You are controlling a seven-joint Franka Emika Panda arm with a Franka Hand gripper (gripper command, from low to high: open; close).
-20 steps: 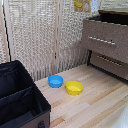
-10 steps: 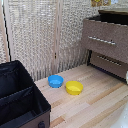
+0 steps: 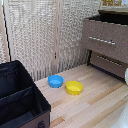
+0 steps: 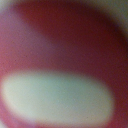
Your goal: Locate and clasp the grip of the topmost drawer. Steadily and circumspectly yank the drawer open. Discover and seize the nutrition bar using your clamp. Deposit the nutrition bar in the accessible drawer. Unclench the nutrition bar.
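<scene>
The topmost drawer (image 3: 111,19) is standing pulled out at the exterior view's right, its dark inside showing. A blue bowl (image 3: 55,81) and yellow bowl (image 3: 74,88) are sitting side by side on the wooden desk (image 3: 95,97). The wrist view is showing only a red-and-pale blur, so I cannot tell how the fingers are set.

Bowls: two are sitting on the worktop (image 3: 100,102), one blue bowl (image 3: 55,80) and one yellow bowl (image 3: 74,87)
Drawers: two are showing, the topmost drawer (image 3: 105,39) and a lower drawer (image 3: 107,64)
Black bins: one black bin (image 3: 20,100) is standing

Wide exterior view (wrist view blurred close-up)
</scene>
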